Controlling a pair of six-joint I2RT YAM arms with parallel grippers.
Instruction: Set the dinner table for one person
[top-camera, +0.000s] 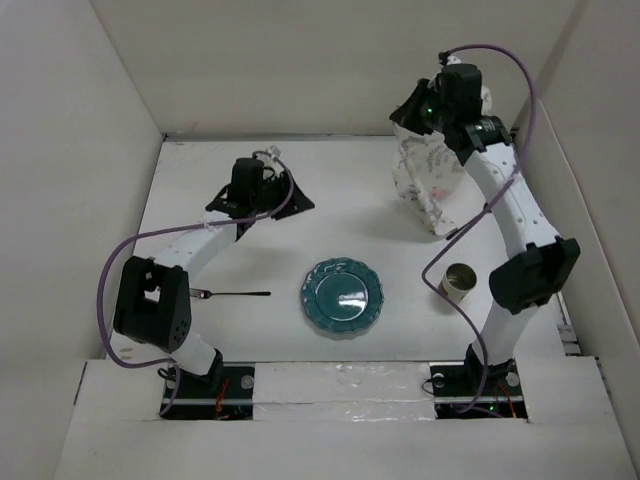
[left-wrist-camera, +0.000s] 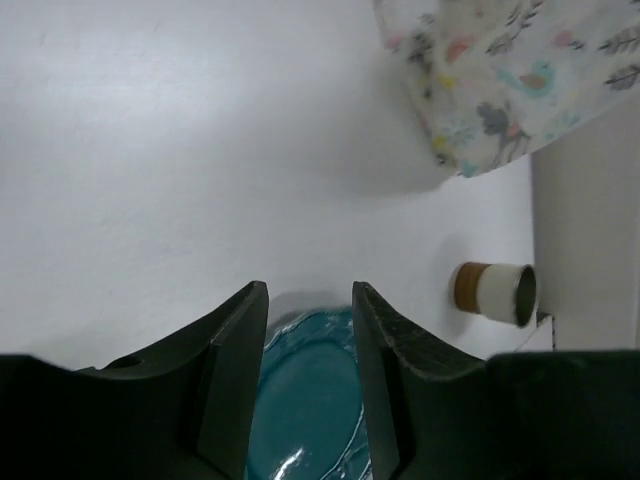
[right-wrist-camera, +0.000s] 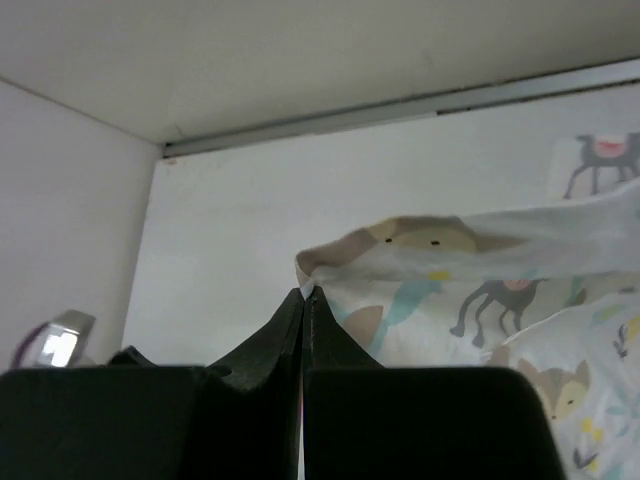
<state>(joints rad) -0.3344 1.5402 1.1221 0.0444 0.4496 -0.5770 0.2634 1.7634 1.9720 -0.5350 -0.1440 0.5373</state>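
Tabletop (top-camera: 350, 205), white and flat, fills the floor of the walled cell. It is rigid and fixed, so nothing needs to grip it; the handling question falls on what goes onto it.

The placemat (top-camera: 425, 185) hangs bunched at about 1 o'clock on the tabletop, pinched by the right gripper (right-wrist-camera: 303, 298), which is clenched on a fold of the cloth's upper edge. It looks light, limp and prone to folding on itself. I judge that a corner or hem gives the best hold, and that it will need dragging flat rather than dropping. Whether its lower end touches the tabletop I cannot tell.

The teal plate (top-camera: 342, 297) lies at 6 o'clock and looks stiff and breakable, best taken by the rim. The thin fork (top-camera: 235, 294) lies at the plate's 9 o'clock, apart from it. The cup (top-camera: 460, 282) stands at the plate's 3 o'clock, also apart.

The left gripper (left-wrist-camera: 310, 290) is released, its jaws apart with nothing between them, at about 11 o'clock.

The top view gives the whole layout and shows the right gripper's fingertips left of the wrist. Only the right wrist view shows them closed on the cloth. The left wrist view shows that its gripper is empty, and that the cup stands upright. It also shows a shadow under the placemat.
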